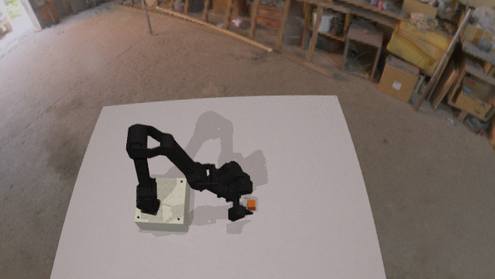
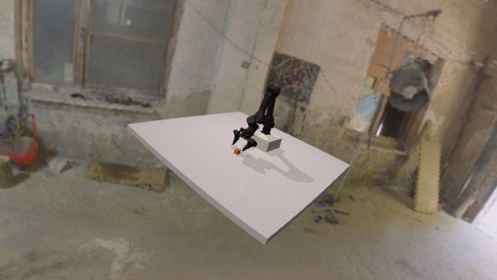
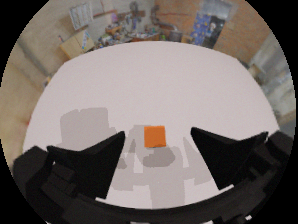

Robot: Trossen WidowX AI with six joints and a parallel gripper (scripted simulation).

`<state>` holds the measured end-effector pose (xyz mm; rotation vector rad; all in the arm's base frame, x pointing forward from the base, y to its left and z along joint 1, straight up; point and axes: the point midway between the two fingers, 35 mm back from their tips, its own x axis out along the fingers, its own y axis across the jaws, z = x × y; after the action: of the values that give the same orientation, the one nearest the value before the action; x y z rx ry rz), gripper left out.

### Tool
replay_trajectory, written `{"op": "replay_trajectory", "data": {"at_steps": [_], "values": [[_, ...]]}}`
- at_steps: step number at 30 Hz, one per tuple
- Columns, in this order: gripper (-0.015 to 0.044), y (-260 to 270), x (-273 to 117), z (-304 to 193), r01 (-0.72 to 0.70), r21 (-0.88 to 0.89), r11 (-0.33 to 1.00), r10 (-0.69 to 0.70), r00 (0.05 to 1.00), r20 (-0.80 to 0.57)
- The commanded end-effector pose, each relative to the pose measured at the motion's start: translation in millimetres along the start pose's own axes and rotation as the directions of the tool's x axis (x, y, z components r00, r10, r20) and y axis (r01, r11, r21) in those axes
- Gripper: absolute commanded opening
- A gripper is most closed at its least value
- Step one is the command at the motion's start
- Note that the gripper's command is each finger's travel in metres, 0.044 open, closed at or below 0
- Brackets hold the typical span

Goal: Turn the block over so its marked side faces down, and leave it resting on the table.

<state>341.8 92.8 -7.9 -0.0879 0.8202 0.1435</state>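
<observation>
You're seeing the arm [image 2: 273, 100] rising from its pale base [image 2: 273, 145] on the table [image 2: 188, 150]. Your gripper [image 2: 240, 145] is facing down toward the tabletop, its fingers standing wide apart with nothing between them. The orange block [image 2: 237, 151] is resting on the table near the fingertips. The arm's shadow [image 2: 288, 167] is stretching over the tabletop toward a corner. Behind the table, a dark panel [image 2: 293, 77] is hanging on the wall, and a window [image 2: 125, 42] is standing to one side.

- We see a matte black arm [image 1: 179, 159] [image 2: 270, 104], with a triangular opening near eleven o'clock from above.
- Our gripper [image 1: 251, 203] [image 2: 238, 147] [image 3: 158, 132] has black, wedge-shaped fingers.
- Our pale base box [image 1: 185, 216] [image 2: 273, 145] shows dark screw holes at one, five and seven o'clock from above.
</observation>
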Motion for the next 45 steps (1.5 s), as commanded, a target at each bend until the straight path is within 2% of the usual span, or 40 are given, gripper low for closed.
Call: {"op": "replay_trajectory", "data": {"at_steps": [1,14,21,30,35,39,45], "values": [[0.0440,1,-49,13,-0.021,0.023,1.000,0.025,0.980,-0.195],[0.0440,1,-47,15,-0.021,0.022,1.000,0.025,0.976,-0.216],[0.0440,2,-36,38,-0.019,0.016,1.000,0.024,0.906,-0.423],[0.0440,1,-34,59,-0.021,0.022,1.000,0.030,0.761,-0.648],[0.0440,0,-36,57,-0.021,0.023,1.000,0.031,0.757,-0.652],[0.0440,1,-11,36,-0.021,0.023,1.000,0.031,0.757,-0.653],[0.0440,1,-8,33,-0.021,0.023,1.000,0.031,0.757,-0.653]]}}
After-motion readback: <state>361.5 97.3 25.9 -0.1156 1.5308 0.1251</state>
